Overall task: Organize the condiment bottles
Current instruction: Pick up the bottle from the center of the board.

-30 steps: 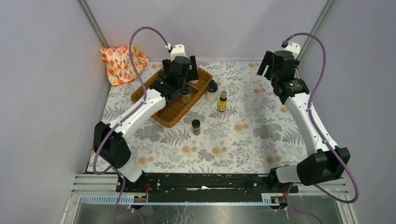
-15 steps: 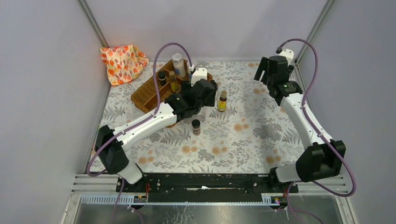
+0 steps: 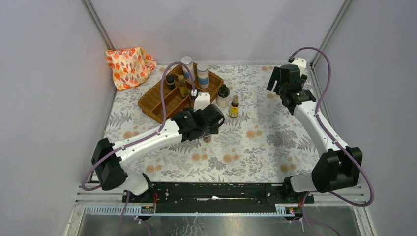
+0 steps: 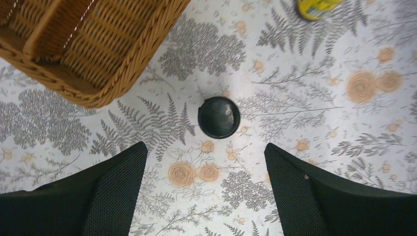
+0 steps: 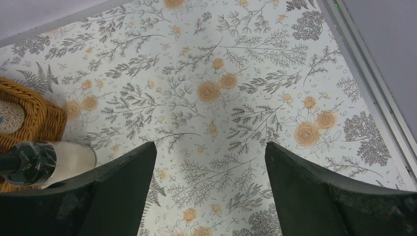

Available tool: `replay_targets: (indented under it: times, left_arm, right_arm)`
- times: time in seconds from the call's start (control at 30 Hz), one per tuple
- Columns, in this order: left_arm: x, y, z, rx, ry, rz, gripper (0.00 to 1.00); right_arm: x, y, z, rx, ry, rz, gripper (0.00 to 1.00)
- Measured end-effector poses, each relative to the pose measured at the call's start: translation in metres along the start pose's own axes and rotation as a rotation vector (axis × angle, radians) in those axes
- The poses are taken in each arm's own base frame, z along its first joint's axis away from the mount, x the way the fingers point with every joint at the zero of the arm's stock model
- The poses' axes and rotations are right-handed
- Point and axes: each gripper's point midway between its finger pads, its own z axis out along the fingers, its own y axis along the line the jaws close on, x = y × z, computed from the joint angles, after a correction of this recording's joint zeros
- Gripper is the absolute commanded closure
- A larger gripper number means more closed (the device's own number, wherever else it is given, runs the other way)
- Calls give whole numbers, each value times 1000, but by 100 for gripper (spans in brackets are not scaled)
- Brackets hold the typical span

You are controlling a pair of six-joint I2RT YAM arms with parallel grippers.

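Note:
A short dark spice jar [image 3: 207,138] with a black cap [image 4: 219,117] stands on the floral table cover, just ahead of my open, empty left gripper [image 4: 205,146], which hovers above it [image 3: 210,125]. In the wicker tray [image 3: 156,101] stand two tall silver-lidded jars [image 3: 187,66] [image 3: 202,74], a small dark-capped bottle [image 3: 170,81] and a slim yellow bottle [image 3: 182,86]. Right of the tray stand a black-capped white jar [image 3: 223,96] and a yellow bottle [image 3: 234,107]. My right gripper [image 3: 279,78] is open and empty at the back right [image 5: 210,145]; the white jar [image 5: 59,160] lies at its left.
An orange-patterned cloth [image 3: 129,64] lies at the back left corner. The tray's corner [image 4: 93,54] is up and left of the spice jar. Metal frame rails [image 5: 369,73] run along the table's right edge. Grey walls close in on three sides.
My left arm has swung from over the tray forward and right, and now hangs over the lone spice jar. The tray's bottles have come into view. My right gripper shifted slightly.

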Motion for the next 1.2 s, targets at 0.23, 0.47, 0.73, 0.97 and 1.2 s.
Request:
replay_targets:
  times: [0.23,0.47,0.73,0.97,1.2]
  left_arm:
    - [23,8,7,-24,59,-6,8]
    - [39,2,19,-7,93,-3,9]
    - [50,-12,37,14,114,-1,11]
    - [53,-17,46,21,107,1,15]
    - [53,-19,52,19,98,10,21]
  right_arm:
    - [4,-3,-5,-1,-1,11,12]
    - [0,-4,-9,-6,-14,16,12]
    - [3,-7,-15,-7,-18,18,11]
    - [4,-8,-15,-7,-20,18,11]
    - [2,-7,-15,-10,-26,21,11]
